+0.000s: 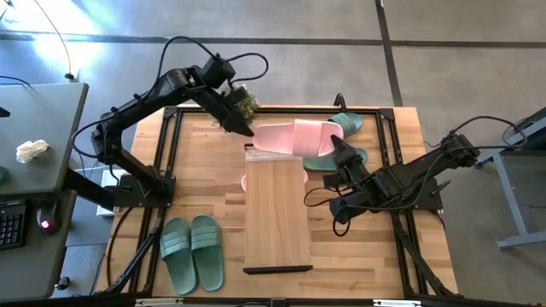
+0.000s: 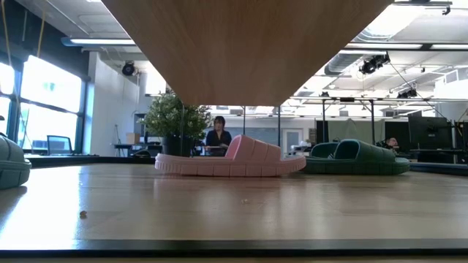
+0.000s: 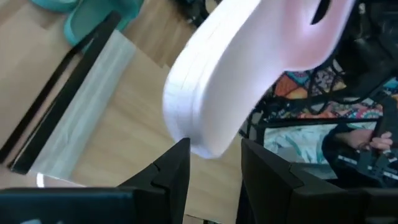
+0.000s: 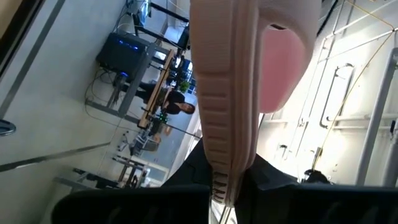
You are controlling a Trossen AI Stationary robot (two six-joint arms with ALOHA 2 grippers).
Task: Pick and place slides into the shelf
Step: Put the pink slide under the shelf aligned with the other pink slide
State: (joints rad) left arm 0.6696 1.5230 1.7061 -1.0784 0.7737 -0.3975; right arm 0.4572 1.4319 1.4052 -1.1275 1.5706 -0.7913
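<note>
A pale pink slide (image 1: 294,136) hangs over the far end of the shelf (image 1: 277,217), between my two grippers. My left gripper (image 1: 247,130) is shut on its left end, my right gripper (image 1: 334,145) on its right end. A second pink slide (image 2: 230,164) rests sole-down on the table, partly under the shelf. A sage-green pair (image 1: 192,251) lies sole-down near the left front. Another green pair (image 2: 358,157) lies at the far right, partly hidden behind my right gripper. My left gripper pinches the rounded end of the slide's sole (image 3: 205,140), away from the strap, between its two fingers (image 3: 175,168). It comes slanting down from the table's far left. The slide is lifted clear above the shelf. My right gripper pinches the end of the sole nearer the strap (image 4: 225,177) between its two fingers (image 4: 189,177). It comes about level from the table's right. The slide shows edge-on here, its ridged side wall running away from the fingers.
The shelf's plank top has a dark bar (image 1: 277,269) at its near end and another (image 3: 59,102) below the held slide. A black frame (image 1: 175,153) rims the wooden table. A desk with a keyboard (image 1: 10,223) stands off to the left. A person (image 2: 217,137) sits far behind.
</note>
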